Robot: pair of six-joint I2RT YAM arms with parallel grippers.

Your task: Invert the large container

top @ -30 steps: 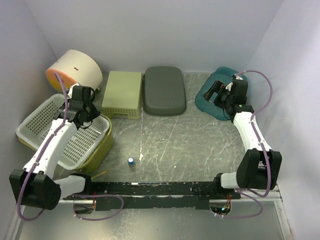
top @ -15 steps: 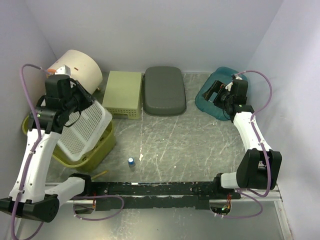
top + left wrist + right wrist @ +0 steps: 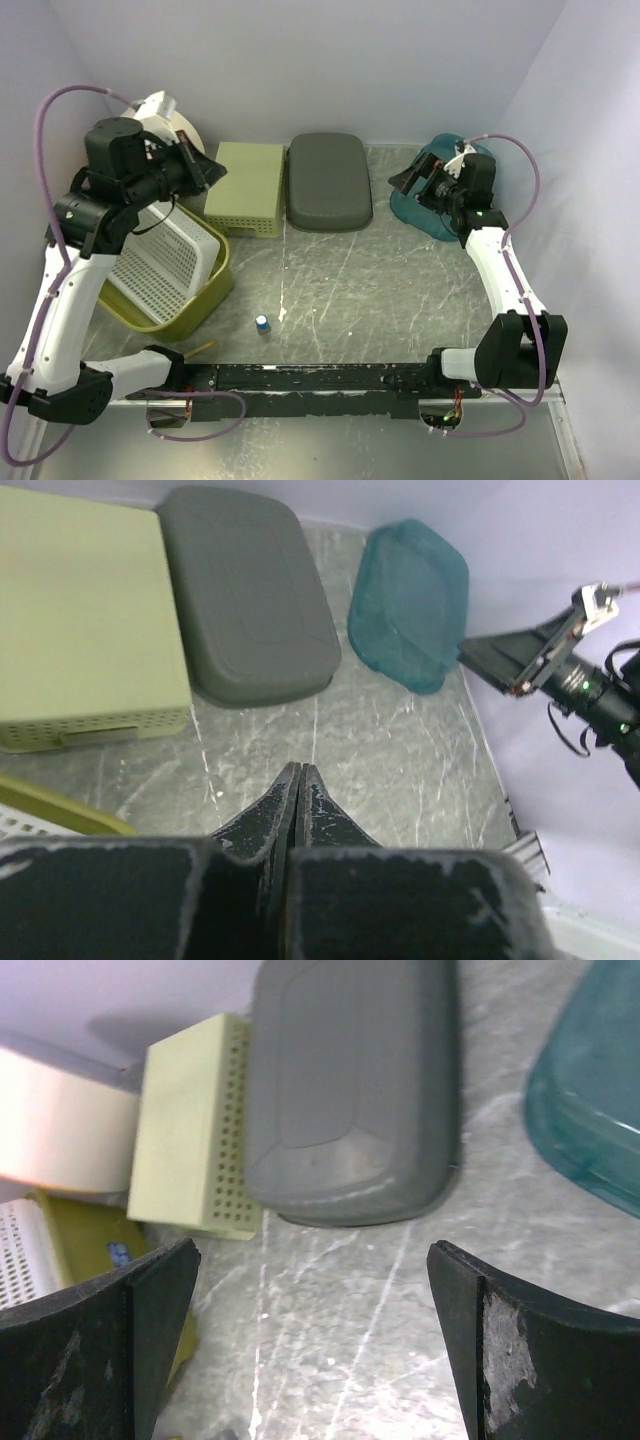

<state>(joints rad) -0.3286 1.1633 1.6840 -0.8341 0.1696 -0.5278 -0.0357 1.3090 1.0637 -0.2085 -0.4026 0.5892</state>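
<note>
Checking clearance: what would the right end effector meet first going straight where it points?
Right end effector: probably the grey container, though it may reach the table first; depth is unclear.

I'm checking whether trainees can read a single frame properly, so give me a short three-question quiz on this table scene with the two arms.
1. True or false: the left claw is shut with nothing between its fingers.
2. The white perforated plastic basket leans inside: A) the olive-yellow plastic tub; B) the teal plastic container; C) the grey rounded container.
3. Fill in: the claw standing wide open belongs to the ____ arm.

Key: 1 true. 2 A. 3 right: the right claw has its fingers far apart and grips nothing.
</note>
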